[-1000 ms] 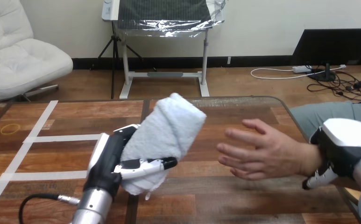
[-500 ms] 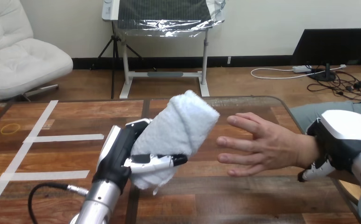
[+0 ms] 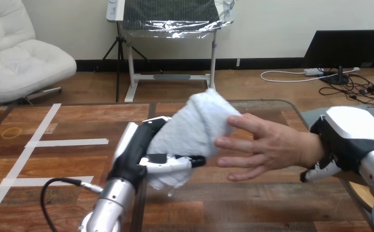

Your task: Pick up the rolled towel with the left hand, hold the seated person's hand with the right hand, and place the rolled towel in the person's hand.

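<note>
A white rolled towel (image 3: 194,129) is held tilted above the table, its upper end to the right, with my left hand (image 3: 141,154) shut round its lower half. The person's hand (image 3: 264,147) reaches in from the right, fingers spread, and its fingertips touch the towel's right side. My right hand (image 3: 342,142) is at the person's wrist, curled round it from the right, with a finger showing below the wrist.
The wooden table (image 3: 54,159) carries strips of white tape (image 3: 39,142) at the left. A small yellow ring mark (image 3: 10,133) lies near the far left edge. The table's right edge (image 3: 306,121) runs by the person's arm.
My left hand has carried the towel rightward and slightly up until it meets the person's fingers. The person's hand and my right hand shifted a little left.
</note>
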### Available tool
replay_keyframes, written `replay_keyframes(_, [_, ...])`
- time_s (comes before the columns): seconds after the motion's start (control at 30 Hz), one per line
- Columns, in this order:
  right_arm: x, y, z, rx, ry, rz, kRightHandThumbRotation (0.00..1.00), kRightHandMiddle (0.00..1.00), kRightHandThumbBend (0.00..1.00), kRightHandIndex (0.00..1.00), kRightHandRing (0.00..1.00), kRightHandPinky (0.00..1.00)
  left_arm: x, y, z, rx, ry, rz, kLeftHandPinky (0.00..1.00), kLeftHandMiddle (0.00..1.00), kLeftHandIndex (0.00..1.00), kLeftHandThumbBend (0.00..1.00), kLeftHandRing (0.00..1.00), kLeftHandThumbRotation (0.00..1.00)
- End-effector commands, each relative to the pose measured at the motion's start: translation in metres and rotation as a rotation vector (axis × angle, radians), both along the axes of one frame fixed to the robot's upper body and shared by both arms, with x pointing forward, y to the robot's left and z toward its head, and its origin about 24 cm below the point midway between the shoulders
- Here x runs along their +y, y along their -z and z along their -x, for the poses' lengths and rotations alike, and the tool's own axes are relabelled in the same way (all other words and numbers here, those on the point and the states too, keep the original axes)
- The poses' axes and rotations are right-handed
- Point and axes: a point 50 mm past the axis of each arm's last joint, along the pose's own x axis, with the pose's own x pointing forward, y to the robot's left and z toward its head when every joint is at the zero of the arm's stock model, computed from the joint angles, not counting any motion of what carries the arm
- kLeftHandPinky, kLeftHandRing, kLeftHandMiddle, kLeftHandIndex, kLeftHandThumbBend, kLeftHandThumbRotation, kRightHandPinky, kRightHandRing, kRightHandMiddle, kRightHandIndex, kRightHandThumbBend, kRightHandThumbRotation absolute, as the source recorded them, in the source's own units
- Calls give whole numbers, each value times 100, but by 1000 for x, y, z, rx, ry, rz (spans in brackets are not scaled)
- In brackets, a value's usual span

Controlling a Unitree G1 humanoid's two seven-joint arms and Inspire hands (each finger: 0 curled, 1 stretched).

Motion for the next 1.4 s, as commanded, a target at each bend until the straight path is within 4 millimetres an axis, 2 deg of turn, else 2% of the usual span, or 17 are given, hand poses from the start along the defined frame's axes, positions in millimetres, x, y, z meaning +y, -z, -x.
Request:
replay_keyframes(0.0, [-7, -31, -6, -120, 25, 7, 0, 22, 67, 31, 14, 7, -20, -38, -17, -144, 73, 20, 37, 42, 49, 62, 40, 4])
replay_keyframes(0.87, [-1, -38, -8, -134, 19, -1, 0, 23, 67, 31, 15, 8, -67, -48, -11, -134, 219, 50, 36, 43, 49, 61, 39, 3])
replay_keyframes(1.37, [-2, -37, -7, -139, 15, -10, 0, 22, 68, 30, 14, 7, -83, -48, -4, -154, 273, 60, 34, 45, 48, 61, 39, 4])
